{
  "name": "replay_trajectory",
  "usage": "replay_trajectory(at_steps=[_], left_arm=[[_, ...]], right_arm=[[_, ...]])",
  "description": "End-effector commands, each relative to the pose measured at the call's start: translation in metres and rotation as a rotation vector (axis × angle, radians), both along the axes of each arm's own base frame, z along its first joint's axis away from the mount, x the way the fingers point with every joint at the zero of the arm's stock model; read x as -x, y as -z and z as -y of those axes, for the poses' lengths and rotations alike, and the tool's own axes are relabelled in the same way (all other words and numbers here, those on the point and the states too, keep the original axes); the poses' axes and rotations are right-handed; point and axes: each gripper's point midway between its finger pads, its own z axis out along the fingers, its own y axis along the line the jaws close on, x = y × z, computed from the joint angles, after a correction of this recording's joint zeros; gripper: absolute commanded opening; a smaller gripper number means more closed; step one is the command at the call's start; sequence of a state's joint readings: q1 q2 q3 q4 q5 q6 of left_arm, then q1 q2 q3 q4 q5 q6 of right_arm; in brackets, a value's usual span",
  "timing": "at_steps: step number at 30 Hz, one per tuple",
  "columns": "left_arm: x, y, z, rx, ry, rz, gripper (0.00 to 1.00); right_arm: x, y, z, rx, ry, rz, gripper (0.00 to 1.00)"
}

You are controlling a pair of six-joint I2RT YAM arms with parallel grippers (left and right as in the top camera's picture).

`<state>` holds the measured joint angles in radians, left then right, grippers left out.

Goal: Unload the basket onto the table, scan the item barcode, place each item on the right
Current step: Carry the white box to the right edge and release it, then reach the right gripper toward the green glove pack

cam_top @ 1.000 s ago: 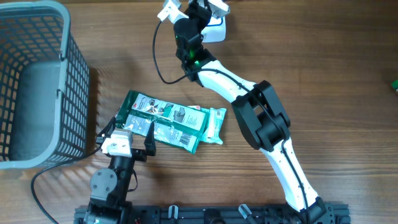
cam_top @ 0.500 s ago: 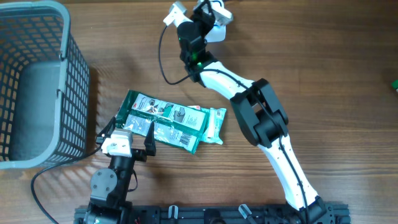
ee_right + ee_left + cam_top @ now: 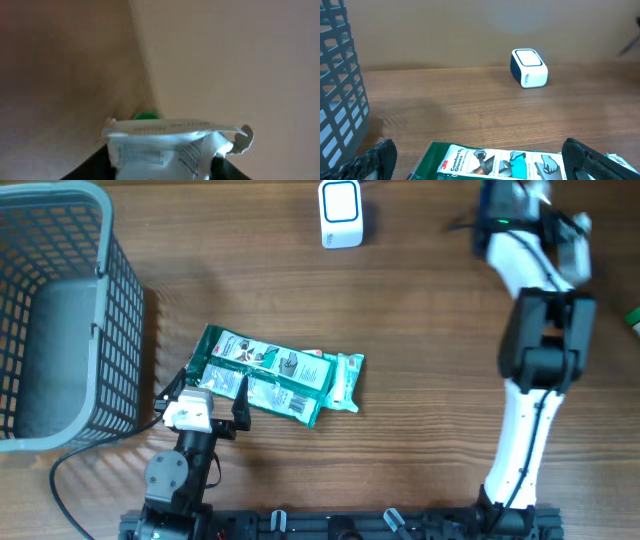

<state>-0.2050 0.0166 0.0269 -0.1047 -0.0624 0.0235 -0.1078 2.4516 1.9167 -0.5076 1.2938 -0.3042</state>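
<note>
My right gripper [image 3: 160, 161] is shut on a clear and white plastic packet [image 3: 175, 142] with small printed lines; the packet's sealed top edge sticks out past the fingers. In the overhead view that gripper [image 3: 562, 228] is at the far right of the table's back edge, well away from the white scanner [image 3: 340, 214]. The scanner [image 3: 529, 67] stands uncovered at the back centre. My left gripper [image 3: 480, 165] is held open, well above the table, near the near-left corner of a green glove pack [image 3: 512, 162]. The pack [image 3: 272, 374] lies flat on the table.
A grey mesh basket [image 3: 60, 310] stands at the left, close to my left gripper. Something small and green [image 3: 635, 317] shows at the right edge of the table. Bare wood lies between the glove pack and the scanner.
My right arm has swung from over the scanner at the back centre to the far right, carrying the packet with it. The scanner is now uncovered. The left arm has not moved.
</note>
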Motion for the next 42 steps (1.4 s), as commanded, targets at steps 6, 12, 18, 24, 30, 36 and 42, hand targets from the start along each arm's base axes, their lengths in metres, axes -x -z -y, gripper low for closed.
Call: replay_trajectory(at_steps=[6,12,18,24,30,36,42], left_arm=[[0.000,0.001,0.000,0.005,-0.004,-0.001,1.00],[0.000,0.001,0.000,0.005,-0.004,-0.001,1.00],[0.000,0.001,0.000,0.005,-0.004,-0.001,1.00],[0.000,0.001,0.000,0.005,-0.004,-0.001,1.00],[0.000,0.001,0.000,0.005,-0.004,-0.001,1.00],[0.000,0.001,0.000,0.005,-0.004,-0.001,1.00],[0.000,0.001,0.000,0.005,-0.004,-0.001,1.00]], right_arm=[[0.077,0.076,0.078,-0.473,0.332,0.300,0.80],[0.033,0.012,0.035,-0.924,0.232,0.566,1.00],[0.012,-0.117,-0.178,-1.918,0.038,0.654,1.00],[0.062,-0.080,-0.363,-1.950,-0.377,0.028,1.00],[0.090,-0.015,-0.495,-1.729,-0.761,-0.163,1.00],[0.129,0.024,-0.557,-1.819,-0.878,-0.295,1.00],[0.152,0.080,-0.562,-1.910,-0.756,-0.461,1.00]])
